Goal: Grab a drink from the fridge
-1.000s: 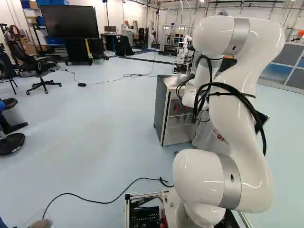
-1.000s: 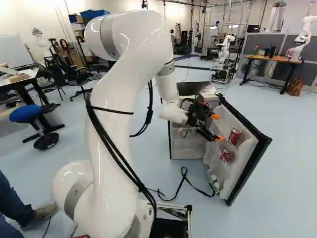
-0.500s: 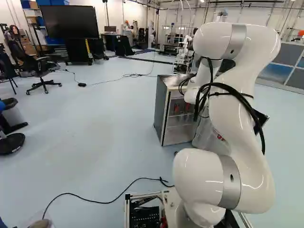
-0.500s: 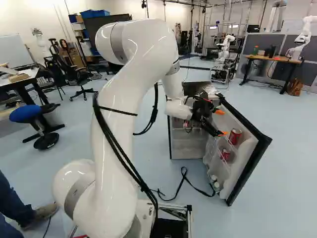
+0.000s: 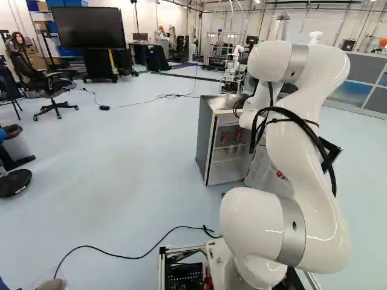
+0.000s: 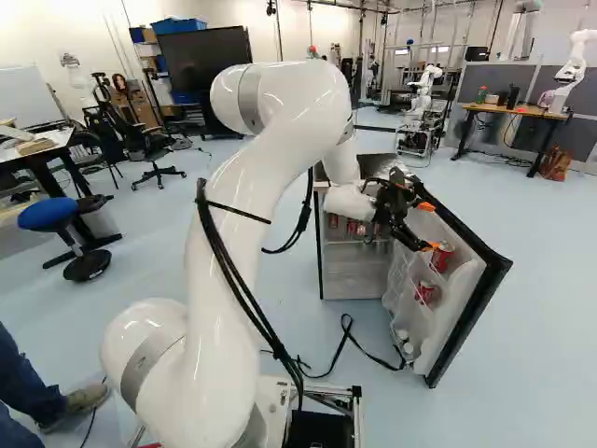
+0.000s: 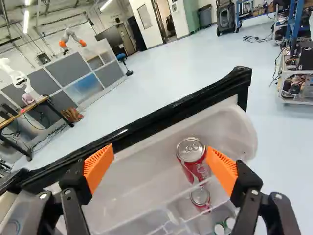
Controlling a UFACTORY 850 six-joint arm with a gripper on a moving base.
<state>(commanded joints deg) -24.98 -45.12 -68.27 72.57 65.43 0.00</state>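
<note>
Gripper spread wide, its two orange pads well apart, nothing pinched. It is at the inner side of the open fridge door. Wrist view: upper red can ahead of the fingers, within the span between them and nearer one pad than the other; contact with that pad cannot be told.

Right base view, left to right. Blue stool at the left edge area, office chair beyond it, large dark screen farther back. White arm rises from its base and bends over toward the fridge. Fridge stands open; red items sit on an upper shelf inside. Black cord lies on the floor in front. Fridge door is swung out to the right of the cabinet. Its upper bin bears the upper red can, lower red can in a bin beneath, white-capped containers lower still. Farther back at the right: desk, with another robot by its far end.
</note>
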